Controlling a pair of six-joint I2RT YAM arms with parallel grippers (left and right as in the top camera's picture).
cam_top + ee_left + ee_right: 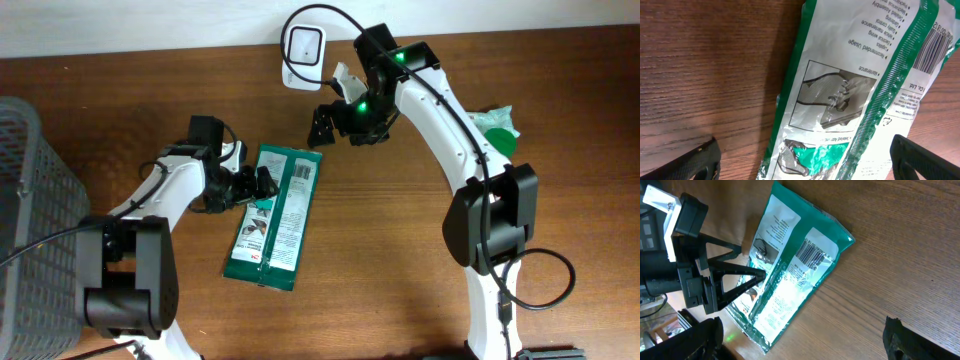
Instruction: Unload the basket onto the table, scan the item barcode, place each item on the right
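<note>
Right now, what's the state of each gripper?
Left gripper: jaws open, holding nothing, at the green packet.
Right gripper: jaws open, holding nothing.

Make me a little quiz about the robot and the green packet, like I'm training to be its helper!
1. Fill in the gap: the left hand and the right hand are both ____, holding nothing.
2. Which hand is right beside the green packet? A) left hand B) right hand C) neither
3. True or false: the barcode on the packet faces up.

Key: 1 open; 2 A; 3 true.
</note>
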